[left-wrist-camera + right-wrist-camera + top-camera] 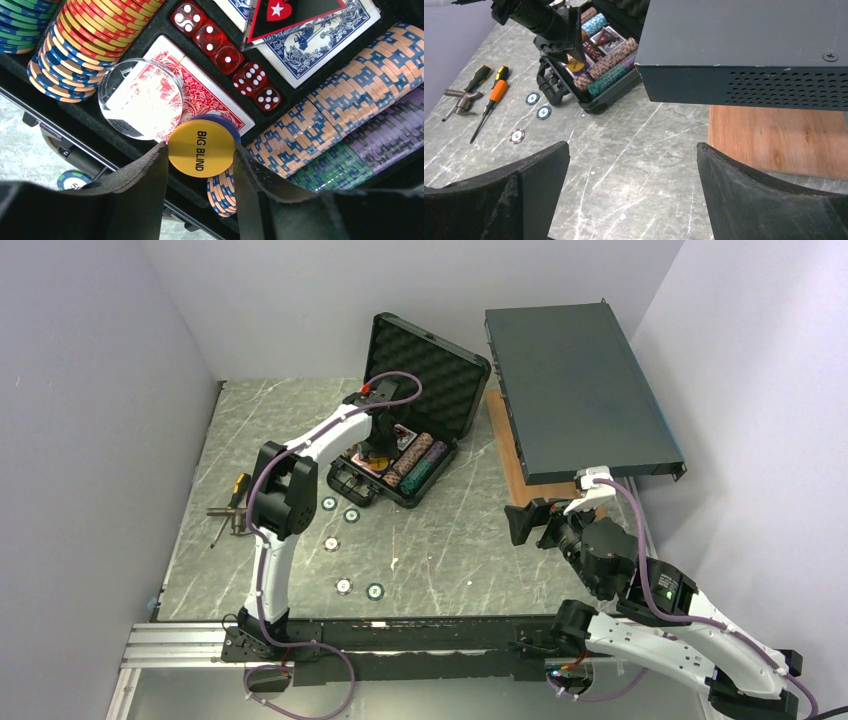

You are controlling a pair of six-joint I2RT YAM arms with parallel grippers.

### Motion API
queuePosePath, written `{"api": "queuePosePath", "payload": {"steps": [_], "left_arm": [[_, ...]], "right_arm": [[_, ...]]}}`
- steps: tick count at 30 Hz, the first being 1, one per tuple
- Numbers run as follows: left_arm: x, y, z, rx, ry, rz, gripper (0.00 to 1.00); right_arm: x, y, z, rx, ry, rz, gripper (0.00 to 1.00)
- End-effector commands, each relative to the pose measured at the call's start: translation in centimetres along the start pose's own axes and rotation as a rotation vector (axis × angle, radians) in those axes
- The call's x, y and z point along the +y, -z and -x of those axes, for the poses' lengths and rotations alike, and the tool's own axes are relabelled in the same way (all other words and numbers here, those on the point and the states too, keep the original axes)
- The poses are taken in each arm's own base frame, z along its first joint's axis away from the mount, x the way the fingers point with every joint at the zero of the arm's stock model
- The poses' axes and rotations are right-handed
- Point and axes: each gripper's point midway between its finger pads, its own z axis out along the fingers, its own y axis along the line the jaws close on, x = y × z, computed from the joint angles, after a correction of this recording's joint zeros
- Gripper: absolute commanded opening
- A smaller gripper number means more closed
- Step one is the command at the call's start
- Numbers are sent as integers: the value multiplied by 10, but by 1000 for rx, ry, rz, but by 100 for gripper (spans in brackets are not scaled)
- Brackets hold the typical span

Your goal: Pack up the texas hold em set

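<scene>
Surface: marbled table (450, 550), walled on three sides.
Left gripper (199, 152): opening around BIG BLIND button (201, 142).
Right gripper (631, 150): spread wide beside metal box (744, 30).

Case (440, 380) ctr-rear; loose chips (351, 515) in front; tools (232, 505) far L; metal box (580, 390) R, over board (515, 475).

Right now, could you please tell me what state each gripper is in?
Left gripper: opening around the yellow Big Blind button, above the open case.
Right gripper: open, holding nothing.
</scene>
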Motion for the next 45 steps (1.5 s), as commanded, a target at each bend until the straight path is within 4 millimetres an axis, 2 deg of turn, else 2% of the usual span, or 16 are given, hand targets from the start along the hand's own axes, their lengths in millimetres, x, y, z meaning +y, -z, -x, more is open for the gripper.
{"api": "queuePosePath", "payload": {"steps": [1, 6, 8, 11, 12, 13, 14, 17, 19, 23, 27, 31, 35, 40, 45], "left_arm": [[-5, 9, 10, -22, 15, -28, 55], [-2, 24, 12, -35, 15, -50, 77], [6, 36, 15, -46, 20, -42, 80], [22, 66, 19, -103, 33, -50, 82], [32, 80, 14, -131, 29, -63, 84], [36, 96, 18, -181, 35, -93, 85], [43, 105, 13, -207, 33, -111, 85], [72, 114, -23, -206, 52, -142, 84], [82, 114, -52, -162, 57, -200, 83], [106, 101, -105, -92, 77, -241, 82], [117, 86, -135, -61, 94, -264, 80], [121, 70, -151, 6, 92, -230, 71], [126, 52, -168, 84, 114, -176, 66], [127, 40, -172, 103, 124, -145, 67], [136, 37, -170, 101, 107, -43, 68]], "right_arm": [[4, 0, 14, -41, -20, 7, 100], [5, -1, 13, -37, -24, 10, 100], [5, -1, 13, -37, -24, 12, 100], [7, -2, 12, -32, -17, 13, 100], [8, -3, 13, -29, -13, 13, 100], [9, -4, 12, -25, -10, 14, 100], [10, -5, 12, -22, -6, 15, 100], [15, -7, 12, -16, -4, 29, 100], [21, -10, 11, -15, -6, 50, 100], [40, -18, 4, 23, 16, 110, 100], [59, -30, -7, 93, 64, 150, 100], [71, -37, -16, 146, 84, 171, 100], [73, -37, -18, 159, 75, 177, 100], [69, -35, -21, 146, 55, 176, 100], [71, -40, -28, 166, 79, 173, 100]]}}
